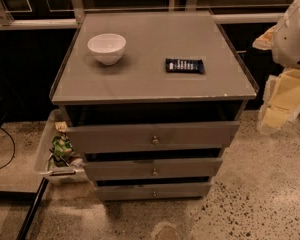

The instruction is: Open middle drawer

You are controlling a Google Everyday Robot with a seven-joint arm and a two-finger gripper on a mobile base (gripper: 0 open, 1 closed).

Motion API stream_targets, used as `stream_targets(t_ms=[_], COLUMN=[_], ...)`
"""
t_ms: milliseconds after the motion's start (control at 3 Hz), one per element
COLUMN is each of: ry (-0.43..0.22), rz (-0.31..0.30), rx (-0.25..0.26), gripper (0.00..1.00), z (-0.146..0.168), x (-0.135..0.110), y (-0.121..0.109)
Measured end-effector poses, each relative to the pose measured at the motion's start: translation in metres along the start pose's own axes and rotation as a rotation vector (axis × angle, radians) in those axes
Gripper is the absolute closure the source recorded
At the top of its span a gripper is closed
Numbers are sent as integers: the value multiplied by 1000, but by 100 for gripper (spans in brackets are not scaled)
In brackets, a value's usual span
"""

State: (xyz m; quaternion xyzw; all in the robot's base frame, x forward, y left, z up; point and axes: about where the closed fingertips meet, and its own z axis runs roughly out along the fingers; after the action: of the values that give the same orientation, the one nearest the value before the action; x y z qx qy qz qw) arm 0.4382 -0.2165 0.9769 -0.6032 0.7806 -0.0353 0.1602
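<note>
The grey cabinet (155, 86) stands in the middle of the camera view with three drawers stacked in its front. The middle drawer (152, 168) is the second one down, a flat grey front with a small round brass knob (154, 172). A dark gap shows above its front. The taller top drawer (152, 135) is above it and the slim bottom drawer (152, 190) below. My gripper (279, 106), pale yellow under the white arm (294, 34), hangs at the right edge, off the cabinet's right side and well apart from the knobs.
A white bowl (106, 48) and a dark snack bar (185, 65) lie on the cabinet top. A clear bin (42, 156) with wrappers sits on the floor at the cabinet's left. A black pole (32, 209) slants at the lower left. Speckled floor (250, 204) lies in front.
</note>
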Motion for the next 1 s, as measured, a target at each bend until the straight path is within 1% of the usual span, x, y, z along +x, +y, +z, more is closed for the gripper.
stream_targets(t_ms=[333,667,1000], ry=[0,-6,-30], rz=[0,5,-2], rx=[0,-12,-69], gripper=[0,0,0], z=[0,13,59], x=[0,10,25], y=[0,6,25])
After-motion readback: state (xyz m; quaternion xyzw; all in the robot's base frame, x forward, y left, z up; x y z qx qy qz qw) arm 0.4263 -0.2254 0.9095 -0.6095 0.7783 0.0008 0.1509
